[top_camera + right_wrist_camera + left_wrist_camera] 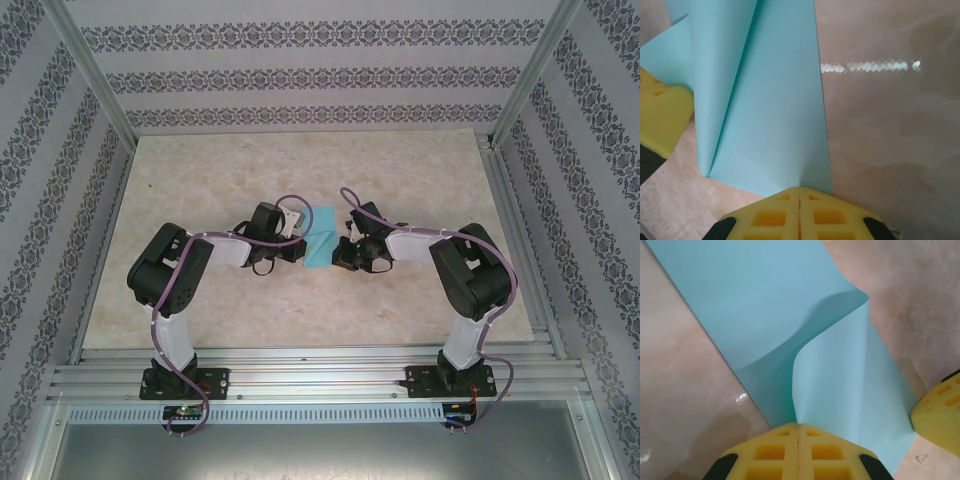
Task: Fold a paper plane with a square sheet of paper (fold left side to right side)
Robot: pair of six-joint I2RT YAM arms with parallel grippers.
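The square sheet of paper [322,240] is turquoise and lies mid-table between both arms, partly folded over. In the left wrist view the sheet [760,300] has one flap curling up off the table, and that flap's edge runs into the seam of my left gripper [798,426], which is shut on it. My right gripper [800,189] is shut, its yellow tips set on the near edge of the sheet [775,110] by its right side. The left gripper's fingers [660,115] show at that view's left edge. From above, the left gripper [298,250] and right gripper [345,252] flank the sheet.
The table [220,170] is pale marbled beige, with patterned walls on three sides. A metal rail [320,375] runs along the near edge where both arm bases are bolted. Bare tabletop lies behind and to either side of the sheet.
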